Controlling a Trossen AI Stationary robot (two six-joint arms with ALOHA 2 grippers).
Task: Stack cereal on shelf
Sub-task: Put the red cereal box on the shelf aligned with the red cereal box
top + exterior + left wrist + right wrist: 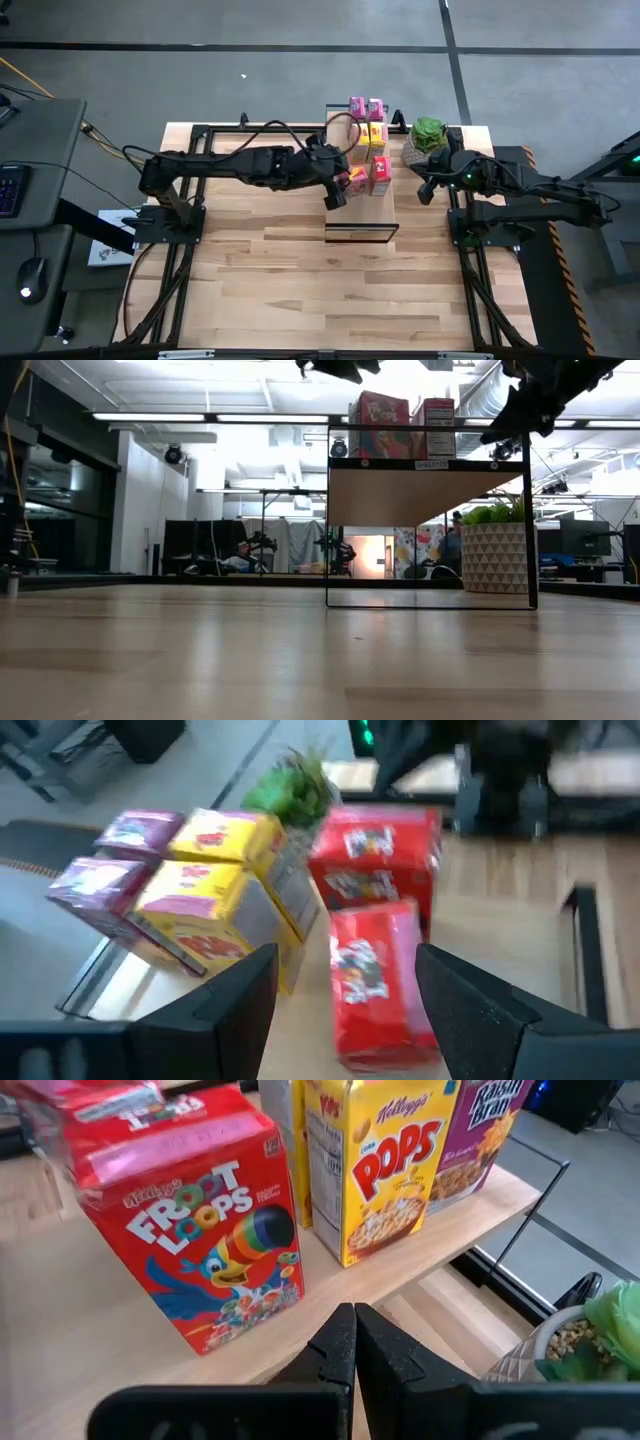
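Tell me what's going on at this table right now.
Two robot arms are stacking small cereal boxes on a raised wooden shelf. The left gripper hangs open over the shelf with the nearest red box between its fingers, not clamped. Pink, yellow and red boxes already stand there. The right gripper waits shut beside the shelf, near the potted plant.

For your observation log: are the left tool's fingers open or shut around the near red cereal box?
Open. In the left wrist view the left tool has its fingers spread wide, either side of the red cereal box, with visible gaps.

Bright overhead light, perhaps motion-blurred.
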